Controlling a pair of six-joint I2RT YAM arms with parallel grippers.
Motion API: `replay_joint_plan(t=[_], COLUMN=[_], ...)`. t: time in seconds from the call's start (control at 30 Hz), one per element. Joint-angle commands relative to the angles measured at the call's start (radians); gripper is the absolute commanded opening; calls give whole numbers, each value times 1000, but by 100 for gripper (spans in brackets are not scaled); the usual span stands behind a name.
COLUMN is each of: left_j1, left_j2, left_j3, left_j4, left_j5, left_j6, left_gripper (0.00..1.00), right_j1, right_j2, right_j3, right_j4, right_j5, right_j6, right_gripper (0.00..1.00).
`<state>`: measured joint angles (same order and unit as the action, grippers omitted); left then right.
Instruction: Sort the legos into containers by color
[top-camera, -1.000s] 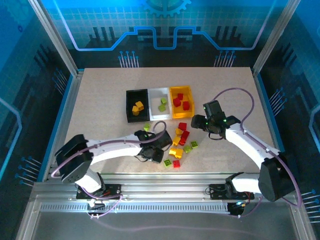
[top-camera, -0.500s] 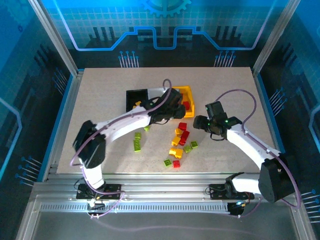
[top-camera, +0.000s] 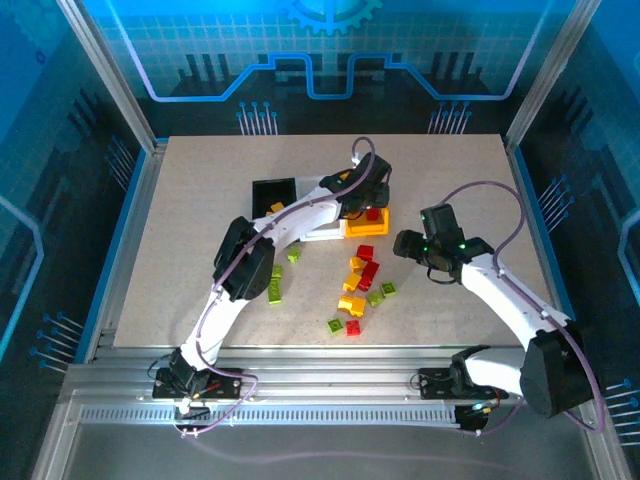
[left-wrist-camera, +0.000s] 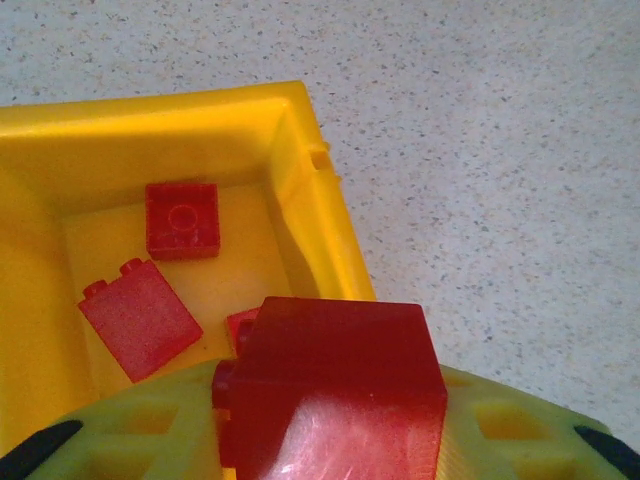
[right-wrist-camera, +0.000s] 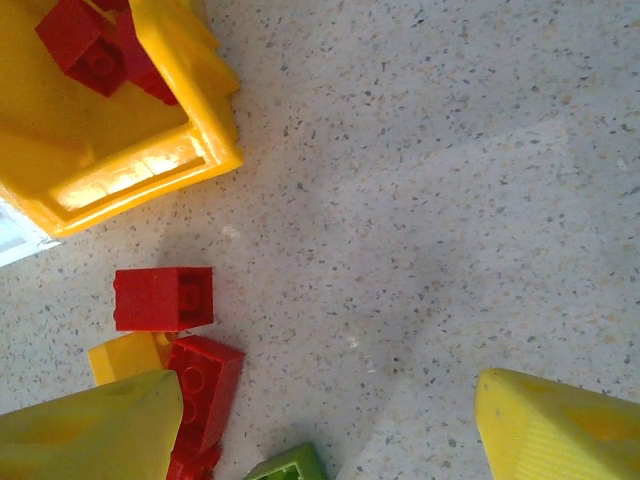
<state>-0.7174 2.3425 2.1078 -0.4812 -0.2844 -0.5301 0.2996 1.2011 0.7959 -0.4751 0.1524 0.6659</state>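
Beige speckled table (top-camera: 190, 200), blue-lit bg panels (top-camera: 450, 50), alu frame (top-camera: 108, 72).

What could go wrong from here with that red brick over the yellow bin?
The red brick in the left end effector hangs near the wall of the yellow bin; released here, it might clip the rim and bounce out. The left arm also lies across the white bin, so pulling back could nudge it.

A robotics lab cell: aluminium frame (top-camera: 330, 375), blue circuit-print wall panels (top-camera: 330, 60), speckled worktable (top-camera: 200, 200)
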Motion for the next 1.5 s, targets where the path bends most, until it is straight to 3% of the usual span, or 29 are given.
replay_joint_plan(t=[0.0, 0.7, 0.77, 0.8, 0.83, 0.9, 1.03, 1.2, 1.47], left_j1=[-4, -60, -64, -64, -64, -64, -64, -63, -51], left_j2=[37, 1, -22, -31, -41, -59, -89, -190, -546], left_j3=[50, -139, -176, -186, -194, -197, -150, -152, -490], left_j4=[-91, -103, -79, -73, -64, -53, -43, 6, 161], left_j5=[-43, -36, -29, -24, -19, -8, 27, 80, 69], left_j6=[39, 52, 47, 43, 36, 25, 3, -23, -23], left_gripper=[30, 27, 39, 48, 64, 81, 96, 99, 99], right_j1=[-23, -43, -43, -45, -43, -44, -43, -37, -32], right_j2=[-28, -59, -59, -59, -58, -50, -33, -17, 67], right_j3=[-21, -35, -35, -34, -34, -33, -28, -32, 40], right_j4=[-19, -15, -16, -17, -14, -10, -13, -37, -3], right_j5=[-3, -14, -14, -17, -22, -31, -52, -77, -94], right_j6=[-2, 5, 0, 0, -1, -1, -1, -11, -12], right_gripper=[78, 78, 78, 79, 79, 79, 79, 79, 79])
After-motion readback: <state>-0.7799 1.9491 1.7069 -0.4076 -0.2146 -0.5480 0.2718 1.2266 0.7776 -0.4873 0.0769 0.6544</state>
